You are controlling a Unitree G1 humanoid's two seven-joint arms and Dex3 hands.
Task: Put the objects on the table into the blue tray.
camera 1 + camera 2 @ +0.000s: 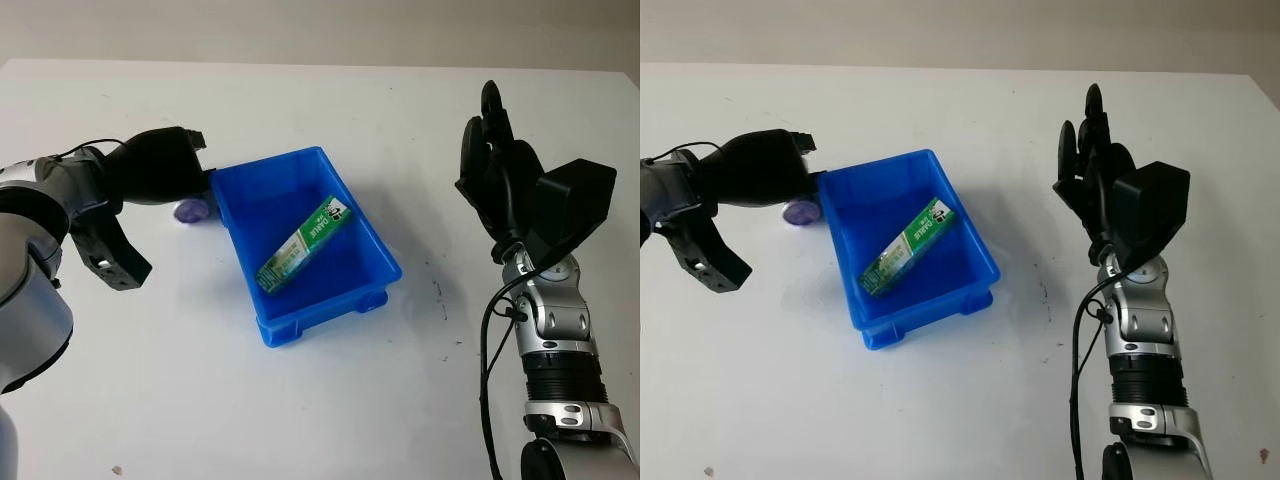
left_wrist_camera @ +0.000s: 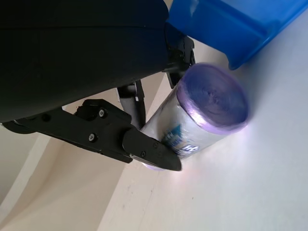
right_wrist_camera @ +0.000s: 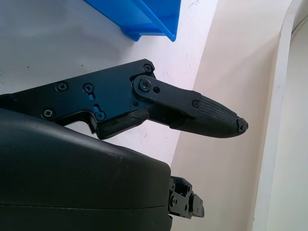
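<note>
One blue tray (image 1: 300, 315) sits mid-desk (image 1: 330, 420) holding one green box (image 1: 302, 243). One purple roll (image 2: 207, 113) lies on the desk just beside the tray's left wall, the left robot hand (image 1: 165, 165) half closed beside it. The right robot hand (image 1: 492, 170) is released, raised near the desk's right edge.

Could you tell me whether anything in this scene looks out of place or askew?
Only the purple roll is out of place: it lies on the table against the blue tray's outer wall, at the left hand. The green box lies diagonally inside. The right hand is open, raised.
</note>
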